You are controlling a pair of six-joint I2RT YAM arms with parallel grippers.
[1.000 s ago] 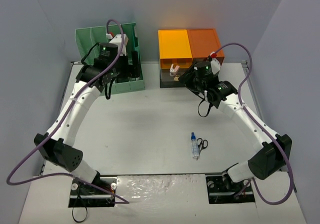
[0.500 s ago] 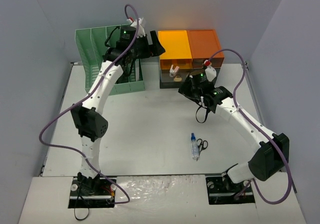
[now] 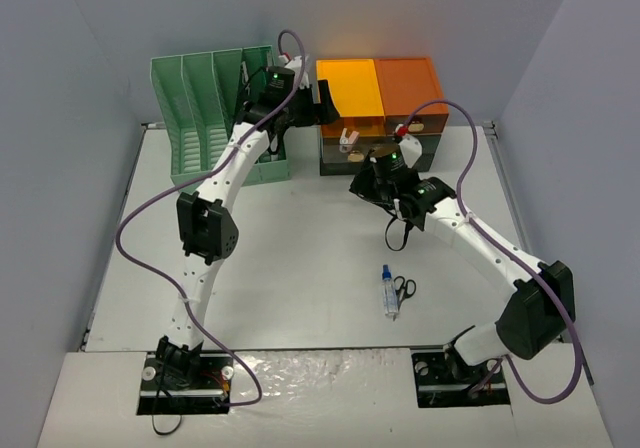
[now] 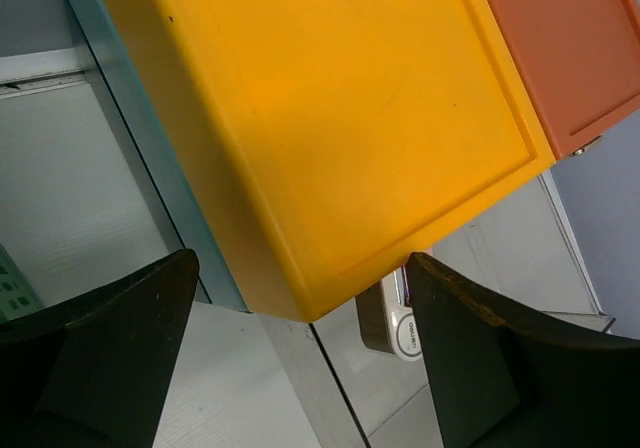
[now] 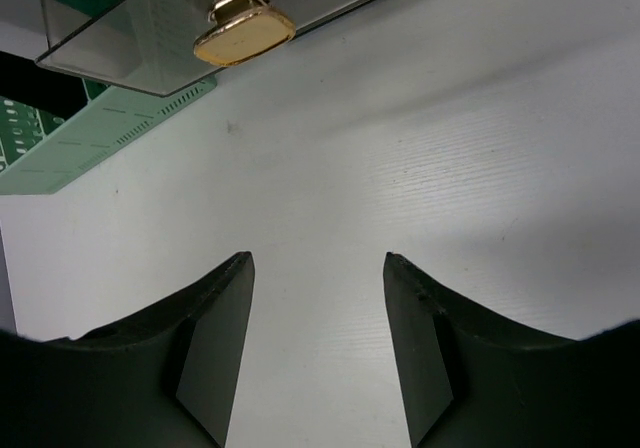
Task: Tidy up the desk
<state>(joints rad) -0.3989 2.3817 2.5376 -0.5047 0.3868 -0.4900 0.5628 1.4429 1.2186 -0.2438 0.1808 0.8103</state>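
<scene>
The white desk (image 3: 290,258) carries a green file rack (image 3: 205,118) and an orange drawer cabinet (image 3: 380,88) along its back edge. My left gripper (image 3: 322,103) hangs open at the cabinet's upper left corner. In the left wrist view this gripper (image 4: 302,258) frames the yellow-orange cabinet top (image 4: 330,118), with nothing between its fingers. My right gripper (image 3: 358,183) is open and empty well above the desk, in front of the cabinet. In the right wrist view it (image 5: 318,258) faces bare desk (image 5: 450,168), and a gold knob (image 5: 245,30) shows on a clear drawer front above.
Scissors (image 3: 404,288) and a small blue-capped bottle (image 3: 388,291) lie side by side on the desk, front of centre. A white item (image 3: 348,140) sits in the cabinet's pulled-out drawer, seen as a white item (image 4: 395,323) in the left wrist view. Grey walls surround the desk.
My left arm has swung from the file rack to the right, up to the cabinet's left corner. My right gripper has sunk a little.
</scene>
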